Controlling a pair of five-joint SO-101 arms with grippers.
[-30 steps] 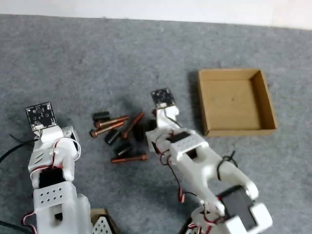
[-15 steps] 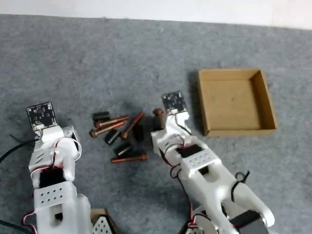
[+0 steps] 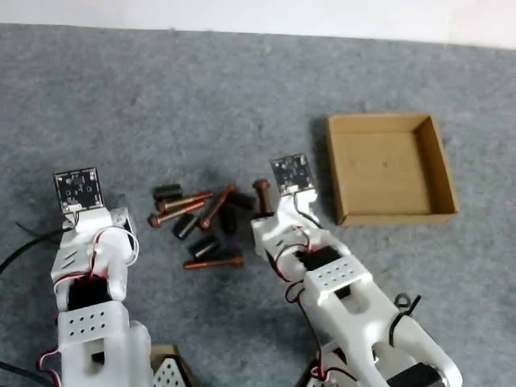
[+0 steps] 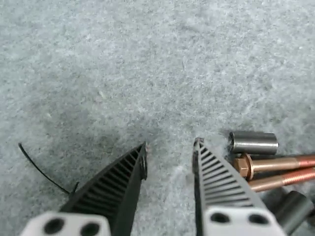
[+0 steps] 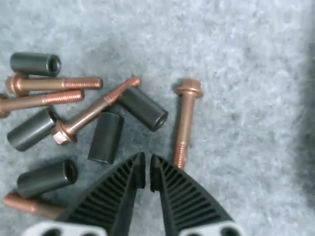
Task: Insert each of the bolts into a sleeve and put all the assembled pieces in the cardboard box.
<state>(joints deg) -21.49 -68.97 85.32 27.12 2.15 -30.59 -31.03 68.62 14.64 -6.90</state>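
1. The left arm [image 3: 89, 274] stands at the lower left of the high view, with its wrist pointing toward the far side of the table.
2. The left gripper [image 4: 170, 146] hangs over the grey carpet [image 4: 98, 59] with its jaws moderately wide apart and nothing between them. A dark sleeve [image 4: 253, 142] lies just beside one fingertip.
3. The right arm [image 3: 339, 282] stretches from the lower right to the middle of the table, between the scattered parts and the cardboard box [image 3: 395, 216].
4. The right gripper [image 5: 147, 164] points down at the carpet, its jaws drawn together to a thin slit and gripping nothing. Its tips sit between a lone bolt [image 5: 184, 123] and a short sleeve [image 5: 105, 137], near both but touching neither.
5. The cardboard box lies open-topped on the right, well apart from the parts. All 5 copper-coloured bolts and 5 dark sleeves lie on the carpet outside it.
6. Left of the lone bolt, a slanted bolt [image 5: 93, 113] rests with its tip against one end of an angled sleeve [image 5: 142, 108].
7. 2 more bolts lie side by side below the outermost sleeve.
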